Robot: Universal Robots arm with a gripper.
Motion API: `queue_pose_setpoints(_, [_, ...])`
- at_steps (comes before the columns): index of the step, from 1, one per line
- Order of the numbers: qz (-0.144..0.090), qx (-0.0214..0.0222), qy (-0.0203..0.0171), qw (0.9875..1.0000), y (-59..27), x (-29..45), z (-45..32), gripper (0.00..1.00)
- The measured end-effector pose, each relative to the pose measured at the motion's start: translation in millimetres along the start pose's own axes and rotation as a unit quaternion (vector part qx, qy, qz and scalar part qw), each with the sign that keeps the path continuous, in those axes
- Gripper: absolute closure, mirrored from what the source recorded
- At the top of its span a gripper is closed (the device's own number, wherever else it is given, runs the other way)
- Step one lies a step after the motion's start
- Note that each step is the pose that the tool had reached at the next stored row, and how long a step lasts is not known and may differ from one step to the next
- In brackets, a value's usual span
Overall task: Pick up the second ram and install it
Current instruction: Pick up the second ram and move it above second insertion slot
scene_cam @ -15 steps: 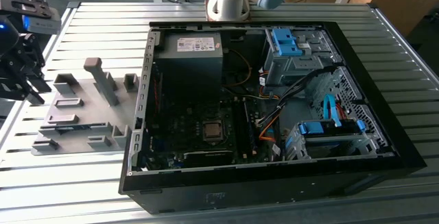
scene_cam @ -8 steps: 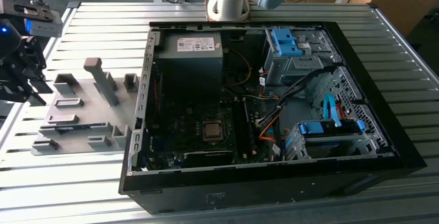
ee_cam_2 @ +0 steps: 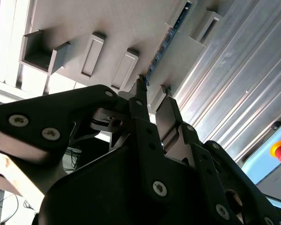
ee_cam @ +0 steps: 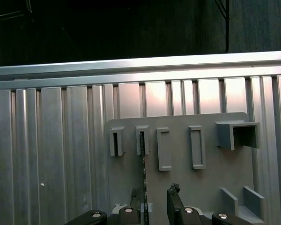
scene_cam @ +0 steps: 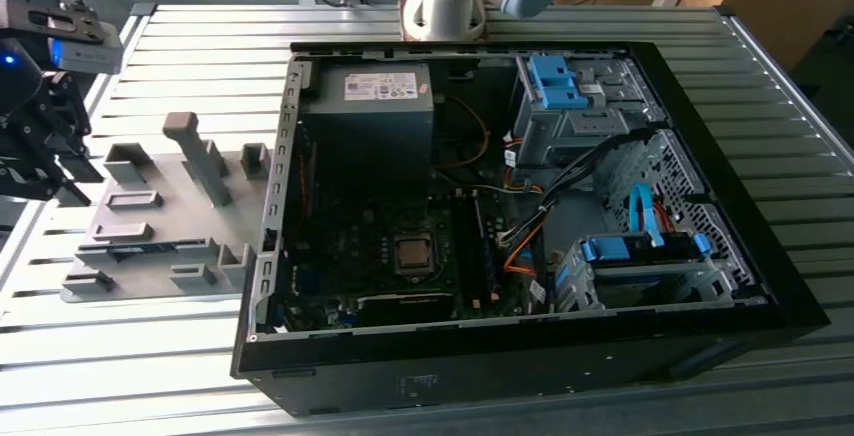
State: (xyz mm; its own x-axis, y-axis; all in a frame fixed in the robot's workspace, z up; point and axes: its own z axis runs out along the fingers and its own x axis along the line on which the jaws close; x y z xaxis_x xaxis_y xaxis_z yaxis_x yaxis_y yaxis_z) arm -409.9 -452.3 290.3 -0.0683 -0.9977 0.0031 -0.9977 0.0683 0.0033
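The second ram (ee_cam: 143, 171) stands on edge in a slot of the grey fixture (ee_cam: 196, 187), seen as a thin green-blue strip. In the second wrist view the ram (ee_cam_2: 167, 41) runs along the fixture (ee_cam_2: 107, 18) toward my fingertips. My gripper (ee_cam: 155, 194) is open, its two fingers either side of the stick's near end, the stick close to one finger (ee_cam: 136, 200). The second wrist view shows the gripper (ee_cam_2: 152, 96) with a gap between its pads. In the exterior view the gripper (scene_cam: 60, 171) hangs over the fixture's (scene_cam: 160, 226) edge at that view's left.
An open computer case (scene_cam: 667, 86) lies in the middle of the ribbed metal table (scene_cam: 160, 46), with the motherboard (scene_cam: 400, 256), a power supply (scene_cam: 367, 116) and blue drive-bay clips (scene_cam: 554, 81) inside. Grey fixture blocks (scene_cam: 200, 156) stand upright beside the gripper.
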Motion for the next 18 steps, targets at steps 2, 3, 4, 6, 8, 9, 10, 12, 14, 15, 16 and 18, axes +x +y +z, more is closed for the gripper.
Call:
queue_pose_setpoints(2, [0.0,0.0,0.0,1.0,0.0,0.0,0.6,0.64])
queue_pose_setpoints(3, [0.0,0.0,0.0,1.0,0.0,0.0,0.9,0.64])
queue_pose_setpoints(4, [0.0,0.0,0.0,1.0,0.0,0.0,1.2,0.64])
queue_pose_setpoints(6, [0.0,0.0,0.0,1.0,0.0,0.0,2.0,0.64])
queue_pose_setpoints(8, [0.0,0.0,0.0,1.0,0.0,0.1,3.1,0.64])
queue_pose_setpoints(9, [0.0,0.0,0.0,1.0,0.0,0.3,3.6,0.64])
queue_pose_setpoints(10, [0.0,0.0,0.0,1.0,0.0,0.5,4.4,0.64])
queue_pose_setpoints(12, [0.0,0.0,0.0,1.0,-0.1,0.9,6.0,0.64])
queue_pose_setpoints(14, [0.0,0.0,0.0,1.0,-0.2,1.4,8.1,0.64])
queue_pose_setpoints(15, [0.0,0.0,0.0,1.0,-0.2,1.8,9.5,0.64])
queue_pose_setpoints(16, [0.0,0.0,0.0,1.0,-0.3,2.3,11.4,0.64])
queue_pose_setpoints(18, [-0.006,0.0,0.0,1.0,-0.2,2.7,15.0,0.64])
